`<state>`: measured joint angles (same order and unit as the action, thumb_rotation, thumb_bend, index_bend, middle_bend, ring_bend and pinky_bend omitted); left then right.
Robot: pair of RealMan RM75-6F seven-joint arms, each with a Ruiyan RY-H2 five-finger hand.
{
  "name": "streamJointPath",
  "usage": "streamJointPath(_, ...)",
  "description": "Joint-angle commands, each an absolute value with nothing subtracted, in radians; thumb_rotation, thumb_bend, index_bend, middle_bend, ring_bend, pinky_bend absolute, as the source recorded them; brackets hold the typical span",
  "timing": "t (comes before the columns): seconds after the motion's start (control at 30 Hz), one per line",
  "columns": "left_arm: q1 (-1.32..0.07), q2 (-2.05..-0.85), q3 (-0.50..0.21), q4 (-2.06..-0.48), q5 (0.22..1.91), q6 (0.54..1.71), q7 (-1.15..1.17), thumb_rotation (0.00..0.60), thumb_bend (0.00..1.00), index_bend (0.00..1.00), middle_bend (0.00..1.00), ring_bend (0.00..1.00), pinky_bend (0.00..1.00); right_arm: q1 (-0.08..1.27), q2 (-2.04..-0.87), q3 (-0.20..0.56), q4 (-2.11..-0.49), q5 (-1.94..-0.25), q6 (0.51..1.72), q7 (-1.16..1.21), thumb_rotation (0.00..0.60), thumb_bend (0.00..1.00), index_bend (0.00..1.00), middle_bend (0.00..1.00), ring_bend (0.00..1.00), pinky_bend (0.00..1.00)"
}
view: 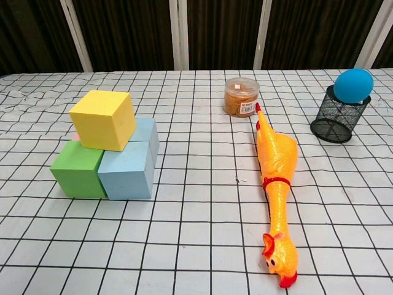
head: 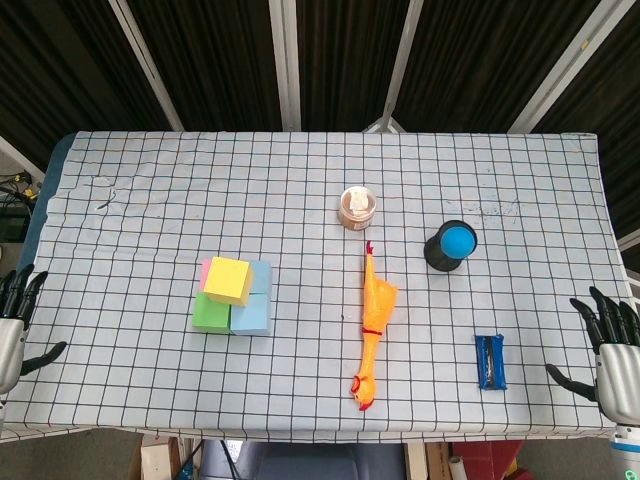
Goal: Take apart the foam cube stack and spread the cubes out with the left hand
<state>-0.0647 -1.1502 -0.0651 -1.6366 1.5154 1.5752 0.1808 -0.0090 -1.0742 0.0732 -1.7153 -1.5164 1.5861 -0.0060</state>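
A foam cube stack stands left of the table's middle. The yellow cube sits on top of a base made of a green cube, a blue cube, a second blue cube behind it and a pink cube, mostly hidden. My left hand hangs at the table's left edge, fingers spread, holding nothing, far from the stack. At the right edge my right hand is likewise spread and empty. Neither hand shows in the chest view.
A yellow rubber chicken lies right of the stack. Behind it stands a small clear jar. A black mesh cup holding a blue ball is further right. A blue packet lies near my right hand.
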Motion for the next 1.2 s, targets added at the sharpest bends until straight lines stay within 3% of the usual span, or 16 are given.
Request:
streamJointPath(0.03, -0.065, -1.151, -0.064, -1.636, 1.517, 1.574, 0.184, 0.600, 0.06, 0.00, 0.00, 0.00, 0.08, -0.011, -1.073, 0.075, -1.718, -1.515, 1.591, -0.003, 0.600, 0.00, 0.16, 0.02, 0.09, 0.00)
streamJointPath(0.83, -0.090, -1.143, -0.061, -1.622, 1.508, 1.516, 0.140, 0.600, 0.06, 0.00, 0.00, 0.00, 0.08, -0.005, -1.067, 0.069, -1.720, -1.523, 1.574, -0.006, 0.600, 0.00, 0.16, 0.02, 0.09, 0.00)
streamJointPath(0.97, -0.122, -1.087, -0.057, -1.643, 1.537, 1.469, 0.067, 0.600, 0.06, 0.00, 0.00, 0.00, 0.08, -0.015, -1.065, 0.074, -1.718, -1.520, 1.594, 0.000, 0.600, 0.00, 0.16, 0.02, 0.09, 0.00)
streamJointPath(1.1, -0.171, -1.007, -0.099, -1.718, 1.493, 1.408, 0.132, 0.600, 0.06, 0.00, 0.00, 0.00, 0.08, -0.011, -1.073, 0.076, -1.720, -1.509, 1.584, -0.015, 0.600, 0.00, 0.16, 0.02, 0.09, 0.00)
streamJointPath(1.2, -0.244, -0.940, -0.129, -1.808, 1.442, 1.287, 0.169, 0.600, 0.05, 0.00, 0.00, 0.00, 0.08, -0.008, -1.074, 0.069, -1.730, -1.517, 1.575, -0.034, 0.600, 0.00, 0.16, 0.02, 0.09, 0.00)
